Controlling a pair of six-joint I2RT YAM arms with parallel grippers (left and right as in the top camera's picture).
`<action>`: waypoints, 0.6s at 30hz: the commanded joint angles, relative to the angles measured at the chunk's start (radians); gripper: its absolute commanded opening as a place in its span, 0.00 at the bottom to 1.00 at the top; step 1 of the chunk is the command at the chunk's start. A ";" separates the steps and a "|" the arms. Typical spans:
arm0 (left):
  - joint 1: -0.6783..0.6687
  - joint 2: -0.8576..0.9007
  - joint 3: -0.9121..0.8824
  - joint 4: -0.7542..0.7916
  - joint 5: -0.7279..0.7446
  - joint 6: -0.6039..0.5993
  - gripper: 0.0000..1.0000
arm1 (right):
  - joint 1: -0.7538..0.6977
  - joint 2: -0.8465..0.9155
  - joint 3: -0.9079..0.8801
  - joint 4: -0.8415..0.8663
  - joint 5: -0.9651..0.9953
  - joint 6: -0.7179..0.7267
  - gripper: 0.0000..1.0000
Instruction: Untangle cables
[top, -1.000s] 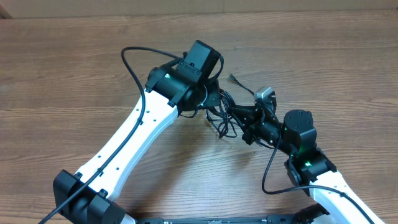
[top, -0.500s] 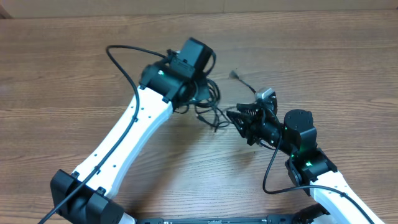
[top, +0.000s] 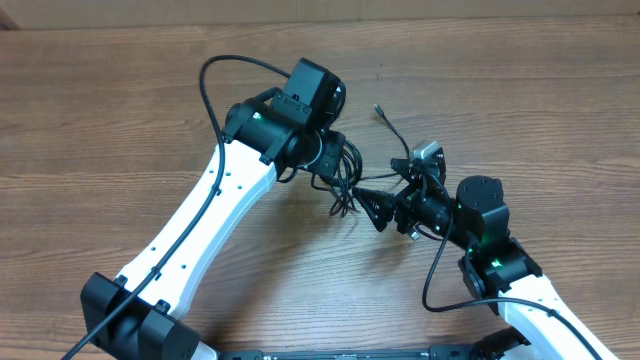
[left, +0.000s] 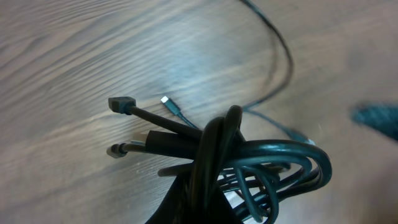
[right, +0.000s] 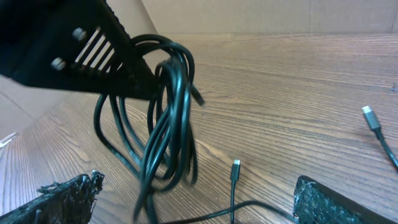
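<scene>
The cables (top: 343, 178) are a bunch of thin black cords hanging from my left gripper (top: 335, 158), which is shut on them. In the left wrist view the looped cables (left: 261, 158) fill the lower middle, and three small plug ends (left: 121, 104) stick out to the left above the wood. My right gripper (top: 388, 200) stands open just right of the bunch. In the right wrist view the cables (right: 168, 112) dangle between and beyond its wide-apart fingertips (right: 65, 196), with nothing gripped. One loose cord runs up to a plug (top: 380, 110).
The wooden table (top: 520, 90) lies under everything. A dark plug (right: 236, 167) and a silvery plug (right: 370, 116) rest on the wood near my right gripper. A thick black arm wire (top: 215, 90) loops over the left arm. A box wall (right: 249, 15) runs along the far edge.
My right gripper has gone from shut at the bunch to wide open. The left arm swung left with the cables, then came back toward the right gripper, the bunch still in its grip.
</scene>
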 joint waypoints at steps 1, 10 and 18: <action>-0.004 -0.004 0.021 0.005 0.161 0.247 0.05 | -0.002 -0.010 0.006 0.006 -0.001 -0.004 1.00; -0.004 -0.004 0.021 0.015 0.244 0.297 0.04 | -0.002 -0.010 0.006 0.007 -0.001 -0.004 1.00; -0.004 -0.004 0.021 0.015 0.359 0.369 0.05 | -0.002 -0.010 0.006 0.008 -0.001 -0.004 0.47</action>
